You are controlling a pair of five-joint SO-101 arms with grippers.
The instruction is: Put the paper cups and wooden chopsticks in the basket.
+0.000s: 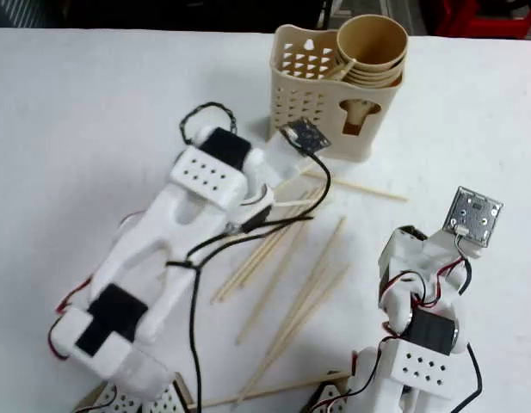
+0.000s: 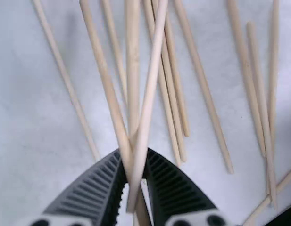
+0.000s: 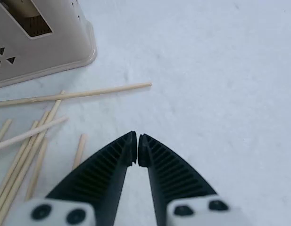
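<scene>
Pinching crossed chopsticks [image 2: 150, 89] between left fingers [image 2: 100, 188] at bench [image 2: 32, 141] pile; pressing right fingers [image 3: 107, 169] together beside loose chopsticks, near basket [image 3: 46, 47].

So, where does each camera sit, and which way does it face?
High view: fixed above the table, looking down on basket, paper cups, chopsticks; both arms show.
Left wrist view: faces down at chopsticks; left gripper grips some.
Right wrist view: faces the table beside the basket; right gripper shut.
Shared: basket, in high and right wrist views.
</scene>
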